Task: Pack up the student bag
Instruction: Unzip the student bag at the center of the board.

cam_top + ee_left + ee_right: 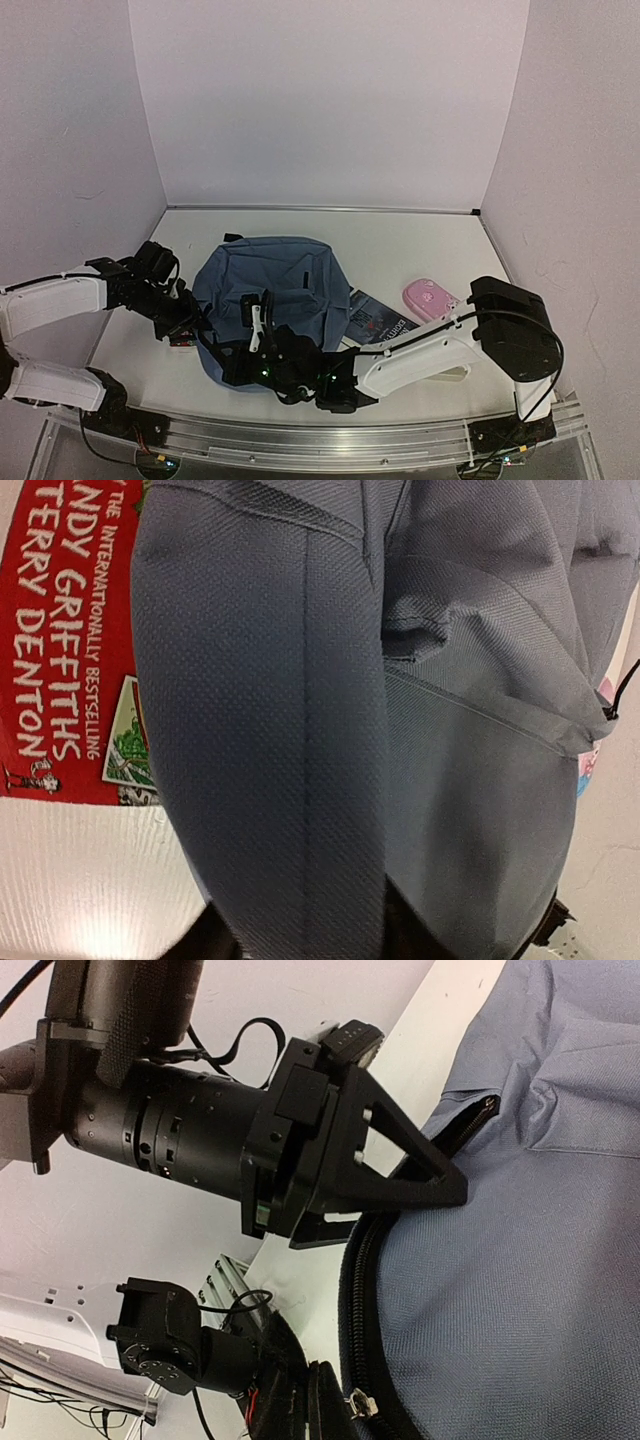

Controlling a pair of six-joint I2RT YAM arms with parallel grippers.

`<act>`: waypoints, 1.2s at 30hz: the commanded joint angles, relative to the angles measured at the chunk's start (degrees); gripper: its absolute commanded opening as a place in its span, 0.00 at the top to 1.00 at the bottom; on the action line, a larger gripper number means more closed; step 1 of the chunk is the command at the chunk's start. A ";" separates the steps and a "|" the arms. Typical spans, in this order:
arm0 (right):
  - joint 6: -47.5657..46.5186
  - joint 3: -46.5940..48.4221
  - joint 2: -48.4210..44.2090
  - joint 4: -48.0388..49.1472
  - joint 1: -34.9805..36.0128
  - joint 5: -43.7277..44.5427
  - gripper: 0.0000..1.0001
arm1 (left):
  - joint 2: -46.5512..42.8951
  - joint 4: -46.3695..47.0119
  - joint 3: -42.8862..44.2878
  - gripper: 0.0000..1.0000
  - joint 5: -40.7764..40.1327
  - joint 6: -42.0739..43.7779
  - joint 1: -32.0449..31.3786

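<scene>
Your table (400, 240) is white and walled in on three sides. The student bag (270, 275) lies flat on it, left of centre and close to the near edge. It is slate-blue with black piping along its rim.

Your left arm comes in from the left, and the left claw (455, 1188) is at the bag's left edge. In its wrist view a ridge of blue fabric runs down between the dark fingers, but you cannot tell whether they pinch it.

Your right arm reaches across the front of the bag. The right claw (320, 1405) is closed tight beside the black piping, and whether it holds anything is not clear.

A red book (60, 630) with white lettering lies partly under the bag's left side. A dark booklet (378, 318) touches the bag's right edge, with a pink case (430, 298) just beyond it. A small metal zip pull (356, 1401) sits by the right claw.
</scene>
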 commanded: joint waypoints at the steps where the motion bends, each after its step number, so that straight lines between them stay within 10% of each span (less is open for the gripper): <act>1: -1.02 2.46 0.97 1.49 0.57 0.73 1.00 | 0.22 5.61 0.04 0.82 -1.05 -0.59 -0.26; 5: -1.00 2.25 0.60 0.96 0.56 1.03 1.00 | 0.74 6.20 1.24 0.99 -3.30 0.33 -0.26; 36: -0.08 -8.21 -9.80 -3.75 0.54 8.18 1.00 | 19.25 3.55 23.41 1.00 -16.22 22.54 11.67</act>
